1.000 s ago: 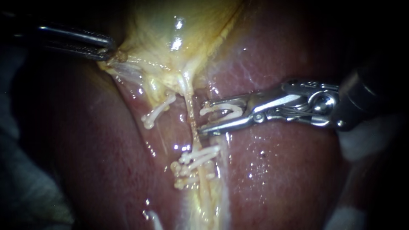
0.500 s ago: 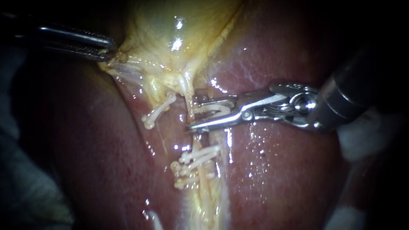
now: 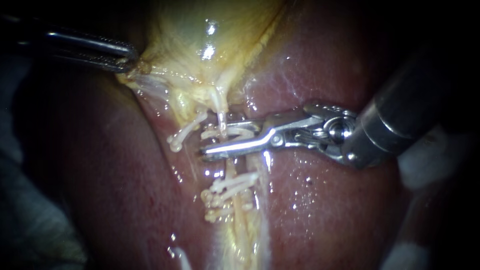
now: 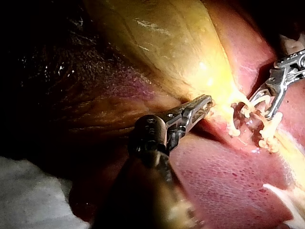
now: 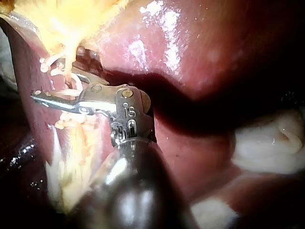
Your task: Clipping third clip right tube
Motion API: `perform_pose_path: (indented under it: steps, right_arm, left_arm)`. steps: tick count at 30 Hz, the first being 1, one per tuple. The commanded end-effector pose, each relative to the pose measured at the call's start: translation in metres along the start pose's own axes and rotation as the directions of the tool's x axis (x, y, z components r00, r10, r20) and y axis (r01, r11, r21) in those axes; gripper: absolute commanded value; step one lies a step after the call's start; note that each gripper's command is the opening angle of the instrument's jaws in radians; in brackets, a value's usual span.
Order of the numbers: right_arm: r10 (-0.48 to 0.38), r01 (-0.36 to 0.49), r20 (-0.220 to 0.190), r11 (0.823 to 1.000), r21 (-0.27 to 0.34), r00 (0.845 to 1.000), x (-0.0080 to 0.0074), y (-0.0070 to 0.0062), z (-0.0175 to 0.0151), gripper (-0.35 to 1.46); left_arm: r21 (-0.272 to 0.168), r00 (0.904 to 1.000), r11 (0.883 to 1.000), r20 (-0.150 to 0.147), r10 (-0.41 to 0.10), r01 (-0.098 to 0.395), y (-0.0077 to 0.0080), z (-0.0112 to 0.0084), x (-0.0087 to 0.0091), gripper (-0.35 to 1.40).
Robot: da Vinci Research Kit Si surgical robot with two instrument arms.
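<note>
Straddling the right tube point(image 3: 220, 104), the right instrument point(image 3: 215, 136) grips a clip point(image 3: 241, 132) between its jaws; the left instrument point(image 3: 125, 59) is clamped on the gallbladder point(image 3: 200, 30); that tube looks soft, slick and tearable, so bite squarely across it

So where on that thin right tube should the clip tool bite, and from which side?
Probably best on the bare stretch of the right tube between the gallbladder and the lower clips, coming square from the right, as the right instrument does with its clip: the tube runs straight there, so jaws crossing it can straddle its full width.
</note>
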Motion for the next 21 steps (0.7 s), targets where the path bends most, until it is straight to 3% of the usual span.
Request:
perform_pose_path:
  steps: [1,7,17,19,21]
  right_arm:
    - [0.001,-0.001,-0.001,1.000,0.010,1.000,0.0003,-0.0003,0.0000,0.46]
    - [0.001,-0.001,0.016,0.999,0.054,1.000,0.0007,-0.0007,0.0000,0.39]
    - [0.003,-0.004,0.021,0.998,0.062,1.000,0.0011,-0.0010,-0.0005,-0.19]
    - [0.038,-0.039,0.023,0.997,0.062,0.999,0.0010,-0.0011,-0.0005,-0.33]
    - [0.066,-0.068,0.026,0.996,0.061,0.997,0.0008,-0.0012,-0.0006,-0.35]
  left_arm:
    - [0.000,1.0000,1.000,0.000,0.000,0.000,0.0000,0.0000,0.0000,-0.35]
    - [0.000,1.0000,1.000,0.000,0.000,0.000,0.0000,0.0000,0.0000,-0.35]
    - [0.000,1.0000,1.000,0.000,0.000,0.000,0.0000,0.0000,0.0000,-0.35]
    - [0.000,1.0000,1.000,0.000,0.000,0.000,0.0000,0.0001,0.0000,-0.35]
    - [0.000,1.0000,1.000,0.000,0.000,0.000,0.0000,0.0001,0.0000,-0.35]
